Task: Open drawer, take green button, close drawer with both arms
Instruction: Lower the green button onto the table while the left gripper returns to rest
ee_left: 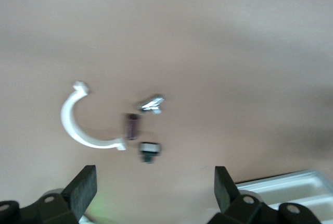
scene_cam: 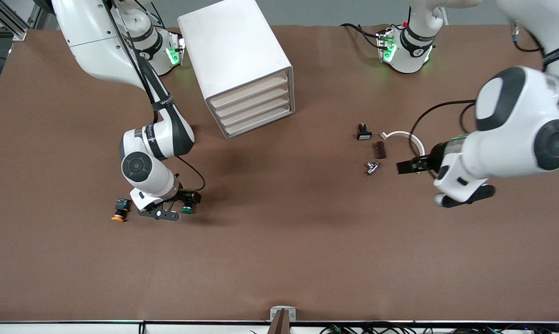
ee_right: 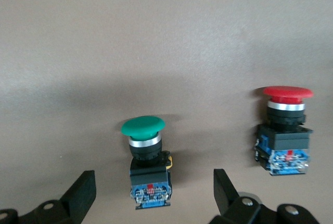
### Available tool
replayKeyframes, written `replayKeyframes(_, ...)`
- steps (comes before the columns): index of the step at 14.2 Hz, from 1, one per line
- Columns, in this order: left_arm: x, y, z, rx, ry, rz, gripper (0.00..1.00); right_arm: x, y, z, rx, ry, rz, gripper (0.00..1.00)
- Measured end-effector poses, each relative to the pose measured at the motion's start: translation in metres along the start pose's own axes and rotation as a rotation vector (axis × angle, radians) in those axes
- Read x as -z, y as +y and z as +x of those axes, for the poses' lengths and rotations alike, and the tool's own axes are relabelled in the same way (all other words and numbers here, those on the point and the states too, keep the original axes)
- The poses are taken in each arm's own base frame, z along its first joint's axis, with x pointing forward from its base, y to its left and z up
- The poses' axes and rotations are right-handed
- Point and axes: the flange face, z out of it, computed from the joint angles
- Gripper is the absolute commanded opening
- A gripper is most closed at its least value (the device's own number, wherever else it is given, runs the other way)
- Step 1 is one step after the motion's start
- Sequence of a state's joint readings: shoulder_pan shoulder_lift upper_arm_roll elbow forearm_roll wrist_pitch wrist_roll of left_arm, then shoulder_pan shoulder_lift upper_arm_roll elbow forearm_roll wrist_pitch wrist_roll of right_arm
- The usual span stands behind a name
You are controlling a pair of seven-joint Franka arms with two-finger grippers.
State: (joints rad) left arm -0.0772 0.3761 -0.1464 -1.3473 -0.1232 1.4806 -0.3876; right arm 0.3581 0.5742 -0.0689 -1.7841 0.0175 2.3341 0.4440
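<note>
The orange-capped button (scene_cam: 118,216) lies nearest the front camera, on its side on the brown table (scene_cam: 279,260) toward the right arm's end, and just beside it the right gripper (scene_cam: 175,209) sits low over the table with its fingers (ee_right: 78,195) spread wide and nothing between them; the green-capped button (ee_right: 145,156) lies on the table in the gap ahead of them, untouched, so it looks set down or let go here rather than held. In the right wrist view a red-capped button (ee_right: 283,130) lies near the green one. Outward from there, the white cabinet (scene_cam: 235,60) stands farther from the camera with all 4 drawers (scene_cam: 249,104) pushed in flush, which suggests the closing step is done or not needed now. Toward the left arm's end, the left gripper (scene_cam: 407,166) is empty and wide open over the table beside a white curved clip (scene_cam: 407,138), a dark strip (scene_cam: 380,150), a metal fitting (scene_cam: 372,167) and a small black-and-white part (scene_cam: 363,132), moving fast
</note>
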Motion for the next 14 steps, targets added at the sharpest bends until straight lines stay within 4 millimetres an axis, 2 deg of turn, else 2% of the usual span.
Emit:
replayKeyframes(4, 0.005, -0.072, -0.024, -0.104, 0.021, 0.061, 0.99, 0.016, 0.001, 0.011, 0.005, 0.019, 0.008, 1.0)
replayKeyframes(7, -0.002, -0.114, -0.04, -0.142, 0.098, 0.053, 0.99, 0.024, 0.011, 0.021, 0.016, 0.036, 0.014, 1.0)
replayKeyframes(8, -0.006, -0.122, -0.045, -0.15, 0.124, 0.053, 0.99, 0.027, 0.012, 0.024, 0.015, 0.043, 0.016, 1.0)
replayKeyframes(10, -0.006, -0.124, -0.053, -0.159, 0.167, 0.054, 0.99, 0.029, 0.015, 0.027, 0.009, 0.048, 0.018, 1.0)
replayKeyframes(14, 0.02, -0.126, -0.063, -0.16, 0.256, 0.045, 0.99, 0.029, 0.019, 0.029, 0.005, 0.044, 0.016, 1.0)
